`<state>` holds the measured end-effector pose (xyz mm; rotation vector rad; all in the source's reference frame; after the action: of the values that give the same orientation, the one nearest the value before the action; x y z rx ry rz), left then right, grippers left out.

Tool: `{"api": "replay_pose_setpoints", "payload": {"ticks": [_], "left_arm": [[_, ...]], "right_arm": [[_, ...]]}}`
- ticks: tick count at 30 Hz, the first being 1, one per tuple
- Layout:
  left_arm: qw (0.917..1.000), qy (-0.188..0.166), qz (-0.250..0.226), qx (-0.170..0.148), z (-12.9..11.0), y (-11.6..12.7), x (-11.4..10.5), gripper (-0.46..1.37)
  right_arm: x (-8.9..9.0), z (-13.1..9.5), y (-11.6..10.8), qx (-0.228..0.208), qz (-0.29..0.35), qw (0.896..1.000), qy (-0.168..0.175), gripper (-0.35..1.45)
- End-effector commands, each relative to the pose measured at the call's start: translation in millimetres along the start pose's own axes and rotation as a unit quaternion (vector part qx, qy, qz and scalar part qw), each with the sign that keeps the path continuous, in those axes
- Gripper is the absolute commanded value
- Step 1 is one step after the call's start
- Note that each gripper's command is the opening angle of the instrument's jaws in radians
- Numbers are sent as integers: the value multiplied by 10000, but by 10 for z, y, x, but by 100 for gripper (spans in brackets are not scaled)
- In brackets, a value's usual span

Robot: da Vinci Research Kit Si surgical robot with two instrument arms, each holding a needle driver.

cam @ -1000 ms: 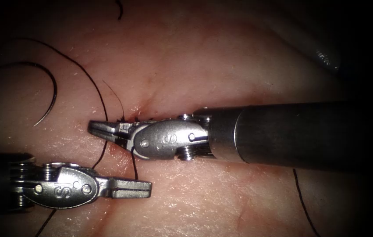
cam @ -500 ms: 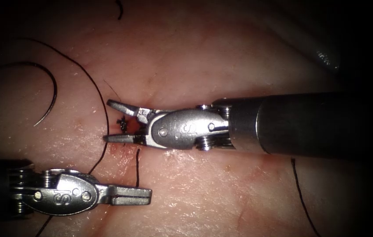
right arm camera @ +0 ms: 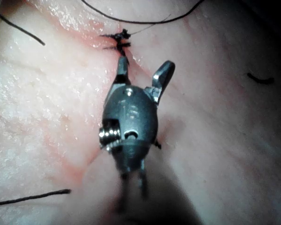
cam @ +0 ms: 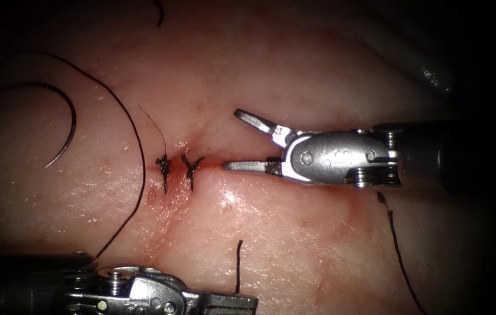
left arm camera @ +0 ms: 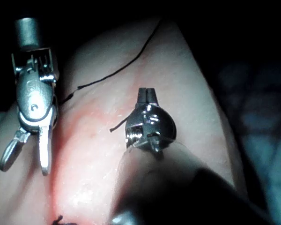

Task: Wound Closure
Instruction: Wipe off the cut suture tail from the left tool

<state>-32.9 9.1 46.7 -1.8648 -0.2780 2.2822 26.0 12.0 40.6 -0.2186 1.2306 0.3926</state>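
- The right tool point(cam: 237, 140) reaches in from the right of the endoscope view, its two jaws spread wide in a V and holding nothing.
- Its lower jaw lies along the cut point(cam: 213, 166), pointing at two dark knots; its upper jaw angles up and away.
- In the right wrist view the same right tool point(right arm camera: 143, 75) shows both jaws parted, one tip just beside the knots point(right arm camera: 119, 40).
- The left tool point(cam: 224, 303) sits at the bottom edge of the endoscope view, jaws pressed together on a short cut end of thread point(cam: 238, 265) that stands up from its tip.
- In the left wrist view the left tool point(left arm camera: 146, 93) appears closed, with a short thread end sticking out beside it.
- The two knots point(cam: 176, 168) sit side by side on the cut, with red fluid point(cam: 160, 195) staining the tissue point(cam: 294, 245) around them.
- The curved needle point(cam: 64, 125) lies free on the tissue, well to the left of the cut, held by neither tool and not in the tissue.
- A long thread point(cam: 134, 146) curves across the tissue between the needle and the knots.
- Another cut strand point(cam: 396, 245) lies below the right tool.
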Motion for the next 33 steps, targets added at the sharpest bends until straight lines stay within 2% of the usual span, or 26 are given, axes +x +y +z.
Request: {"api": "replay_pose_setpoints", "payload": {"ticks": [1,7,11,16,19,20,21,24,26,27,33], "left_arm": [[9999,31,-68,-88,9,4,-1,-35],[9998,70,-132,-158,45,18,-5,-35],[9992,137,-271,-278,74,31,-9,-35],[9981,153,-510,-318,88,33,-20,-35],[9957,155,-864,-312,96,28,-32,-35],[9954,126,-915,-269,98,27,-36,-11],[9952,61,-964,-172,100,25,-41,1],[9940,-103,-1090,83,105,23,-55,-6],[9930,-146,-1165,151,105,21,-65,13],[9924,-192,-1191,225,103,19,-73,29],[9844,-485,-1503,773,81,9,-90,28]], "right_arm": [[0,-7,2,-47,36,10000,-70,112],[-1,-30,10,-219,81,9995,-233,113],[-3,-37,13,-379,98,9986,-364,123],[-2,-38,11,-518,88,9975,-467,135],[0,-39,8,-532,114,9974,-473,135],[1,-40,7,-526,114,9974,-469,135],[3,-42,6,-524,114,9975,-467,135],[6,-44,4,-524,114,9975,-467,135],[9,-45,3,-525,116,9975,-469,134],[11,-45,2,-525,118,9974,-471,134],[13,-46,2,-527,121,9974,-474,133]]}}
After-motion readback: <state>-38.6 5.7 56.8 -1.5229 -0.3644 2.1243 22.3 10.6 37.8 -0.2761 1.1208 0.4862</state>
